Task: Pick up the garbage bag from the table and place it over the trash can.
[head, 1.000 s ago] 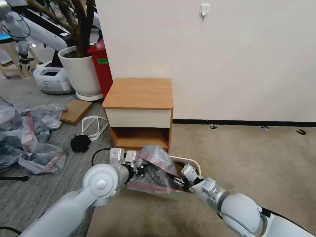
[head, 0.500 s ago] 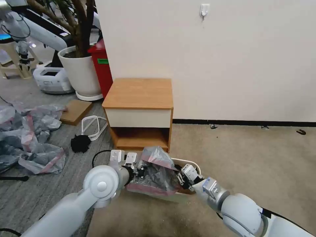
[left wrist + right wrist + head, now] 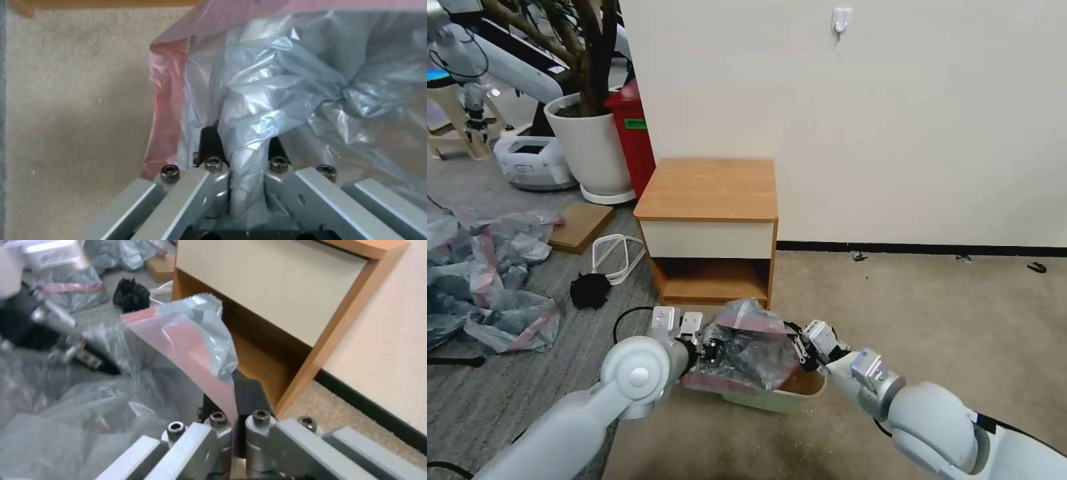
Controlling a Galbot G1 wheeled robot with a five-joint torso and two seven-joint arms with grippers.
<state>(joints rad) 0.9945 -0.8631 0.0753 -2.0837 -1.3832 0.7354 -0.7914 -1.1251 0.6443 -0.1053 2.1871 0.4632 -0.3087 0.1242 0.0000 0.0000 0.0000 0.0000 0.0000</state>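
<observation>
The white wall (image 3: 894, 120) runs behind the light-wood nightstand bench (image 3: 709, 190), whose bare top has its right edge almost touching the wall line; open beige carpet (image 3: 947, 313) stretches to the right. On the left lie a heap of grey-and-pink bags (image 3: 487, 280), a white planter (image 3: 590, 147) and a red bin (image 3: 635, 137) whose green label is too small to read. In front of the bench stands the cream trash can (image 3: 780, 399), its near right corner uncovered. The garbage bag (image 3: 750, 347) is stretched above it. The left pincer (image 3: 240, 150) is pinching a gathered grey fold; the right pincer (image 3: 233, 406) is pinching the pink rim band.
</observation>
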